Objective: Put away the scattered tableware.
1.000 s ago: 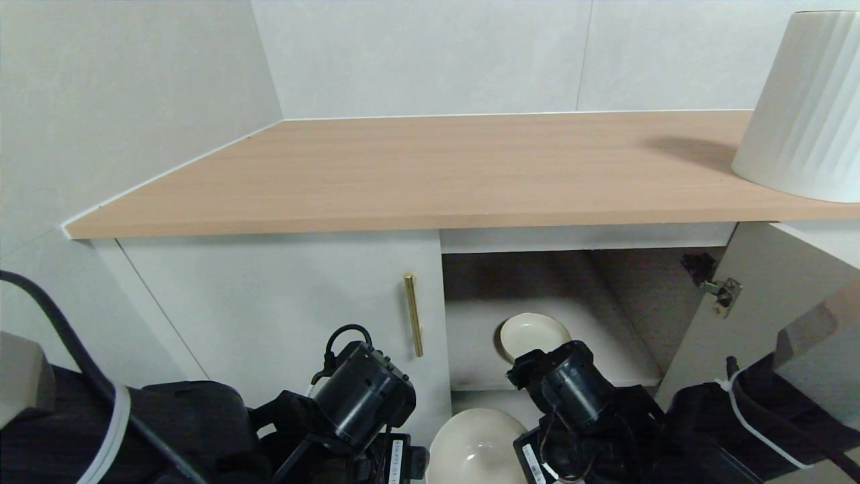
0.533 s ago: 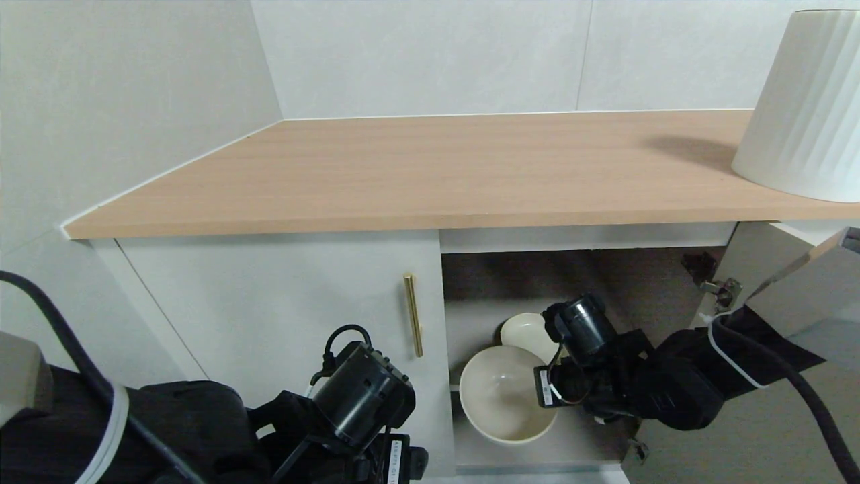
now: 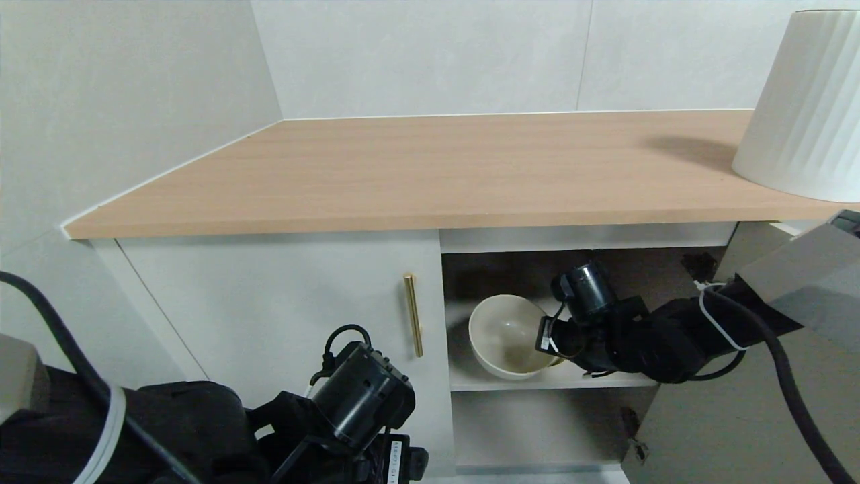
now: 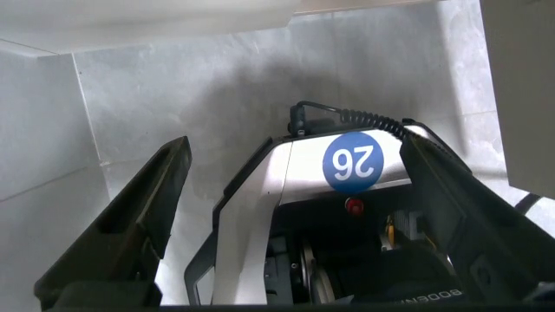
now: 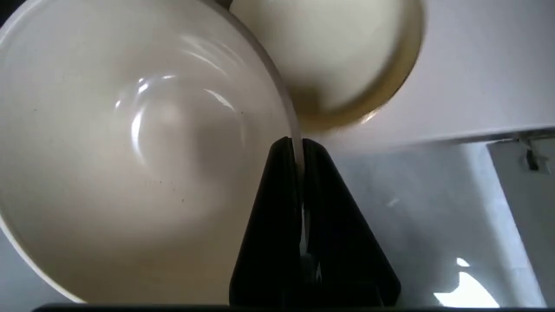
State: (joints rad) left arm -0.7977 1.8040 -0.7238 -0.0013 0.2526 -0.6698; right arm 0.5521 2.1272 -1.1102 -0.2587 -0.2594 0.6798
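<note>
Both arms matte black. Right arm [image 3: 672, 349]: white cable ties [image 3: 713, 314], thick black cable [image 3: 793, 396]. Stubby cylindrical wrist cameras [image 3: 588, 290]. Left gripper [image 4: 295, 147]: black wedge-shaped fingers [image 4: 130, 225].

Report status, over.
Right tool shut on bowl rim; left tool open. Bowl tilted at cabinet shelf. Small plate on shelf, close behind bowl.

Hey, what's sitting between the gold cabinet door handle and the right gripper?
The cream bowl, as the head view shows. It spans the gap from just beyond the handle to the right gripper, which pinches its rim.
</note>
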